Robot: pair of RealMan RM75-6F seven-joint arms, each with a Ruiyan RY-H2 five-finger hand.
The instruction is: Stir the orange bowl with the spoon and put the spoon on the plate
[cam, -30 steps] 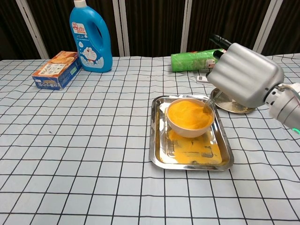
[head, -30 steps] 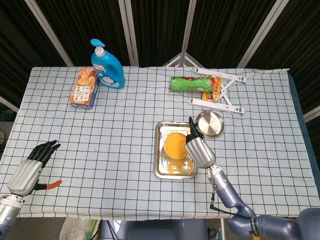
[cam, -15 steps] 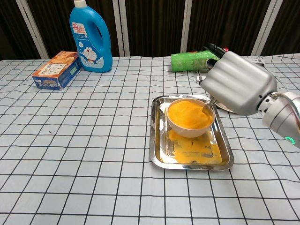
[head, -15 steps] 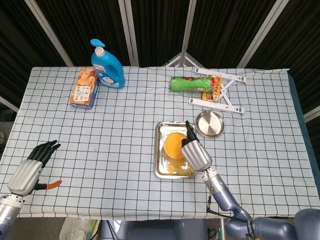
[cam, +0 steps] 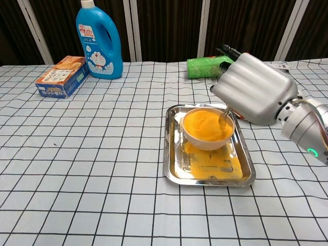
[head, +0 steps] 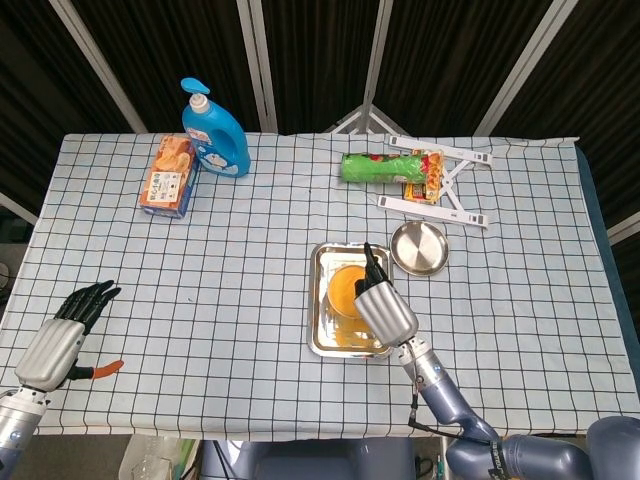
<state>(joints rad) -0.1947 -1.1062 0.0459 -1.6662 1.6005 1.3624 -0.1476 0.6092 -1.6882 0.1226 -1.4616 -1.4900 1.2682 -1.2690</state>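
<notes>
The orange bowl (cam: 205,128) (head: 343,290) stands inside a steel tray (cam: 174,164) (head: 322,340) near the table's middle. My right hand (cam: 253,87) (head: 384,305) hovers over the bowl's right side and holds a metal spoon (cam: 224,118) whose tip dips into the orange contents. The round steel plate (head: 420,248) lies just right of the tray; in the chest view my right hand hides most of it. My left hand (head: 62,335) hovers over the table's near left edge, fingers spread, holding nothing.
A blue detergent bottle (cam: 99,41) (head: 214,130) and an orange snack box (cam: 61,76) (head: 168,175) stand at the back left. A green packet (cam: 207,65) (head: 380,166) and a white folding stand (head: 440,180) lie at the back right.
My right hand has moved left over the bowl, carrying the spoon from the bowl's right rim further into the orange contents. The left hand has not moved.
</notes>
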